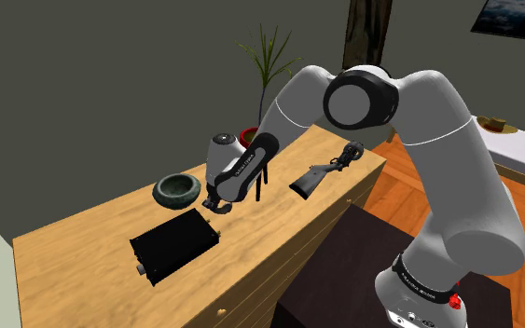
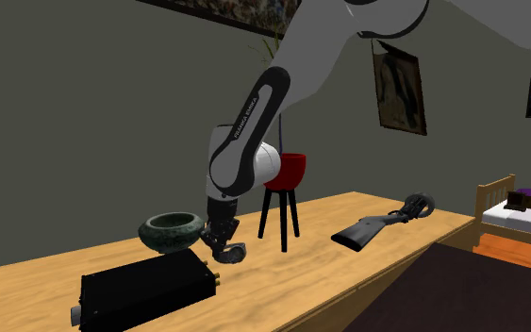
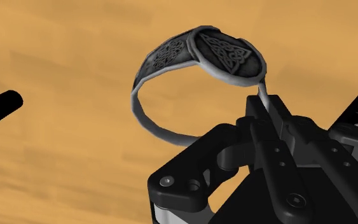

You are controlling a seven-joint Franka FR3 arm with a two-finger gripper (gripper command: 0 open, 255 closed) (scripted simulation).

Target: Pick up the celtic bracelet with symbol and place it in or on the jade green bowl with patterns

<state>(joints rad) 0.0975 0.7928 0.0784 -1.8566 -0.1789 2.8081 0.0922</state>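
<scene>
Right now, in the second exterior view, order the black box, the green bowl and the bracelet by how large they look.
1. black box, largest, though it sits nearest the camera, which flatters it.
2. green bowl.
3. bracelet, smallest, held in the gripper.

Shoulder view, centre: the gripper (image 1: 218, 203), clasping a bracelet (image 3: 228, 54), hangs over bare wood. A dark green bowl (image 1: 177, 190) stands near its upper left, with clear air between them. A black box (image 1: 174, 244) blocks the space below, and a black-legged stool (image 1: 260, 186) stands just to the right. Open tabletop (image 1: 74, 252) lies at lower right.
</scene>
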